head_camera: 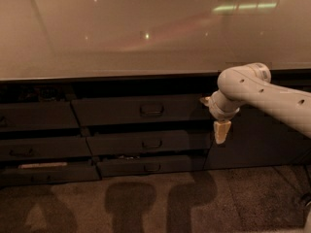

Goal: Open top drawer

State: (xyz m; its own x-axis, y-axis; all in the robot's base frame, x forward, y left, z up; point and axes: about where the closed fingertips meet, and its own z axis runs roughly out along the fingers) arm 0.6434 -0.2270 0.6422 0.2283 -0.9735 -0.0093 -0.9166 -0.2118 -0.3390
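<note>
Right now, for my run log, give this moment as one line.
gripper: at right end of top drawer | handle: not gripped | task: pending

You look at kitchen-like counter area, maybe office break room: long glossy pale countertop (146, 42), dark drawers (150, 143) stacked under it, speckled carpet floor (233, 198). Robot gripper (221, 131) hangs just beside right end of top drawer (116, 111).

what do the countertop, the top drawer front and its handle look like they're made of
Countertop: glossy pale stone or laminate; it mirrors ceiling lights. Top drawer front: dark matte painted wood or laminate, no glare. Handle: dark loop, likely metal, unclear. Gripper, hanging right of the drawer: pale plastic, apparently.
</note>
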